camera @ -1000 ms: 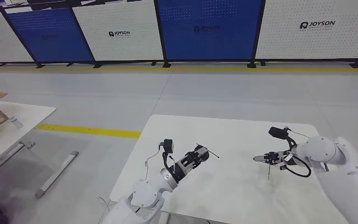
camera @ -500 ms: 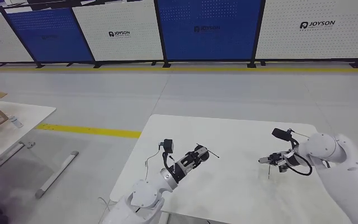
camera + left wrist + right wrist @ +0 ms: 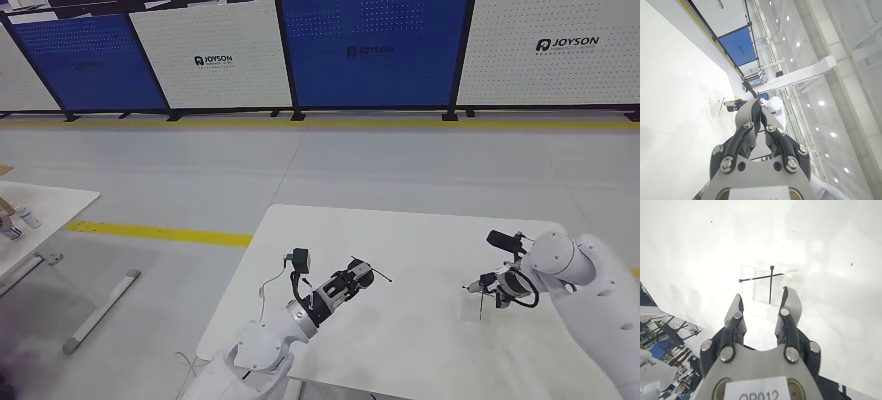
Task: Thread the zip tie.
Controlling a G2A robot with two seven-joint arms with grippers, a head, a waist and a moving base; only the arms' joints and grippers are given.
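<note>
One surface (image 3: 400, 330): white, filling the lower middle of the top view; both grippers are over it, well apart.
left gripper (image 3: 364, 269): lower centre-left of the top view; fingers (image 3: 751, 115) pressed together on the held zip tie (image 3: 381, 276).
right gripper (image 3: 473, 288): lower right of the top view; fingers (image 3: 791, 302) part open with nothing between them; tips just short of the clear block (image 3: 761, 291).
clear block: see-through, on the surface in the middle of the right wrist view; it also shows left of centre in the left wrist view (image 3: 714, 108).
held zip tie: thin and black; it sticks out on both sides of the left gripper's tips and slants toward the lower right of the top view.
long zip tie (image 3: 770, 285): black, at the clear block, head toward the top of the right wrist view; whether it lies flat or stands I cannot tell.
cross zip tie (image 3: 755, 278): black; it crosses the long zip tie, head toward the left of the right wrist view.
</note>
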